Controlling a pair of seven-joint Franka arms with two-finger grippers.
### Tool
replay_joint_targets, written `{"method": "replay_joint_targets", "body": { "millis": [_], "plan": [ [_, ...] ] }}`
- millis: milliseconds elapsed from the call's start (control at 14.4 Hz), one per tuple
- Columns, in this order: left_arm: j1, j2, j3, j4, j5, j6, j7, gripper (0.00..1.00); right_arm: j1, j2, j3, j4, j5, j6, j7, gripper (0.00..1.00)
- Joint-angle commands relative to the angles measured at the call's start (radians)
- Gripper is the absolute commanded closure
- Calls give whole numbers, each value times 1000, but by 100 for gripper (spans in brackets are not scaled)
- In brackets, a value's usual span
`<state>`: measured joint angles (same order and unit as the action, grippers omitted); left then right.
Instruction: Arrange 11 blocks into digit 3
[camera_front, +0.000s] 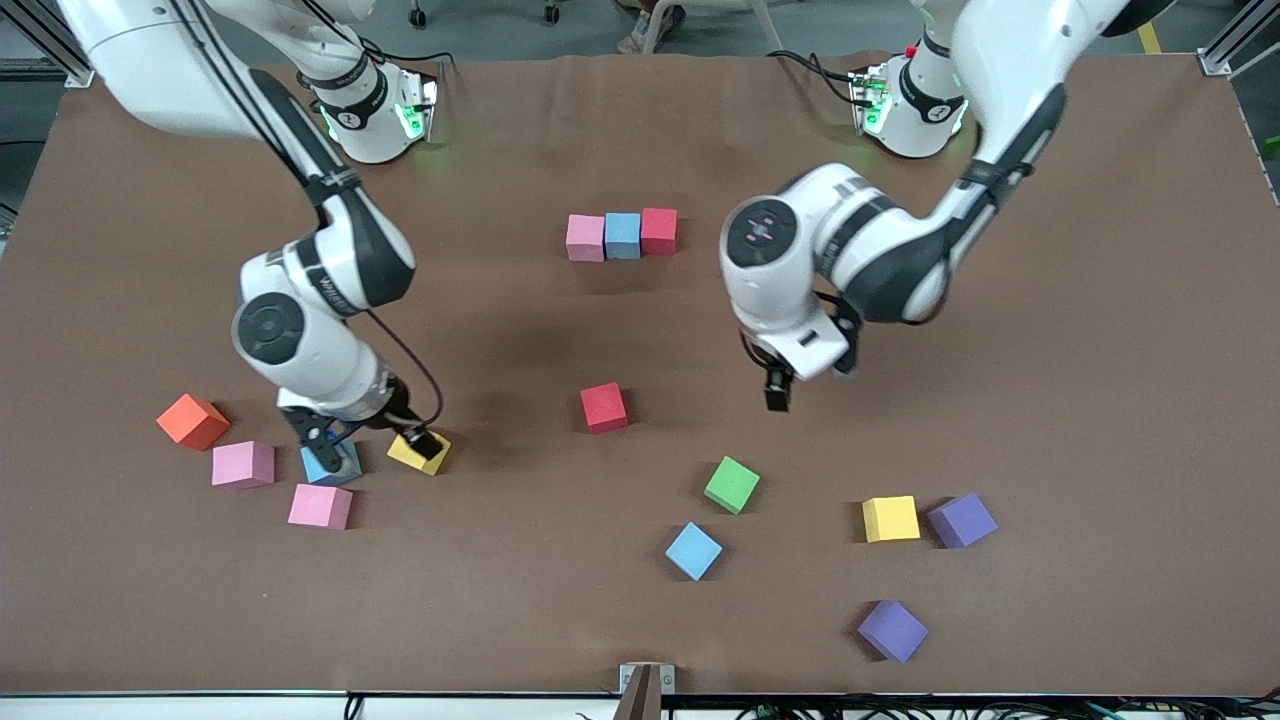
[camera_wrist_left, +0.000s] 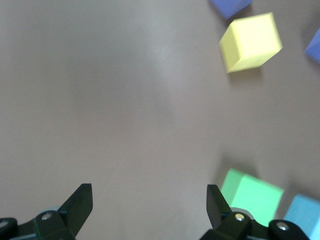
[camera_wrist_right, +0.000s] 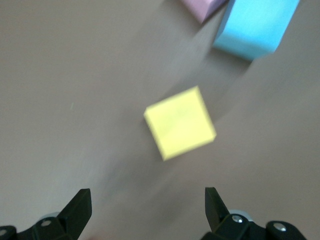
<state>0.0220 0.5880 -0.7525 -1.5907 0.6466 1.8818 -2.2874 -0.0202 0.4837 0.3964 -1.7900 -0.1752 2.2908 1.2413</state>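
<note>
Brown mat table (camera_front: 1100, 300), coloured cubes scattered.
Right gripper (camera_front: 375, 440), fingers spread, above a yellow cube (camera_front: 412, 455); left gripper (camera_front: 800, 385) released, over bare mat.

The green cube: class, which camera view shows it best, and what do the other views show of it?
The front view shows the green cube best: whole, sharp, alone on the table. The left wrist view catches it blurred, partly hidden by a finger of the left end effector. The right wrist view does not show it.

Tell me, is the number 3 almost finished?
Not yet. Only one row is built: pink, blue and red cubes touching. The right gripper is open over a yellow cube. The left gripper is open, holding nothing. The other cubes lie scattered.
</note>
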Motion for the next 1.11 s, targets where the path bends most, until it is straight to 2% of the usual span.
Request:
{"method": "replay_joint_targets", "body": {
  "millis": [0, 278, 486, 694, 902, 1041],
  "plan": [
    [62, 24, -11, 44, 27, -1, 162, 0, 92, 21, 1, 32, -18, -10, 136, 0],
    [177, 24, -8, 46, 13, 0, 562, 0, 212, 96, -5, 101, -27, -13, 470, 0],
    [211, 19, 42, 46, -22, 2, 851, 0, 226, 177, -5, 199, -27, -14, 703, 0],
    [204, 4, 114, 46, -111, 8, 1168, 0, 244, 223, -11, 254, -29, -8, 788, 0],
    [202, -1, 143, 48, -186, 40, 1411, 0, 259, 242, -16, 256, -29, 27, 796, 0],
    [197, -8, 165, 48, -221, 71, 1606, 0, 327, 251, -63, 261, -35, 47, 831, 0]
  ]
}}
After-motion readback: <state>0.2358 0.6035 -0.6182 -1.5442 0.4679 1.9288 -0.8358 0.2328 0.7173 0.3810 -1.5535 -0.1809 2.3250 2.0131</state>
